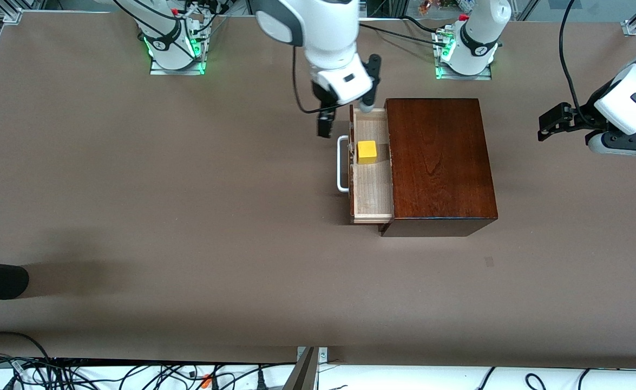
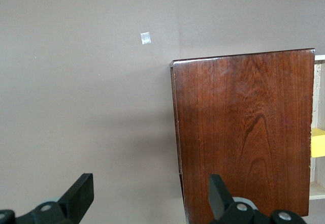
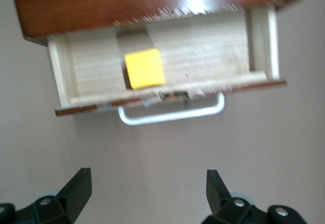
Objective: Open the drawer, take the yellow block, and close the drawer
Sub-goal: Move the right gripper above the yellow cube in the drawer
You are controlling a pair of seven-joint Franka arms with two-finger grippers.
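The brown table (image 1: pixel 188 216) carries a glossy dark wooden box (image 1: pixel 437 162), which sits nearer the left arm's end. Its drawer (image 1: pixel 372 184) stands pulled out toward the right arm's end, the pale wood tray exposed and the white bar handle (image 1: pixel 342 164) leading.

The right gripper (image 1: pixel 347 116) hangs over the corner of the open drawer that lies toward the robot bases, with its fingers spread wide and nothing between them. From this gripper, the drawer tray lies just below and toward the front camera. In the right wrist view the two dark fingertips (image 3: pixel 76 188) frame bare table, with the handle (image 3: pixel 172 115) and the tray (image 3: pixel 203 51) ahead of them.

The left gripper (image 1: pixel 553 122) waits in the air over bare table off the box's closed end, well apart from the drawer. Its fingers (image 2: pixel 78 193) are parted and hold nothing; in its wrist view the box top (image 2: pixel 244 137) lies ahead to the right.

The yellow block (image 1: pixel 367 151) rests on the drawer floor, close against the drawer's front panel by the handle, just below the right gripper and slightly toward the front camera. The right wrist view shows the block (image 3: pixel 144 68) untouched, clear of both fingers.
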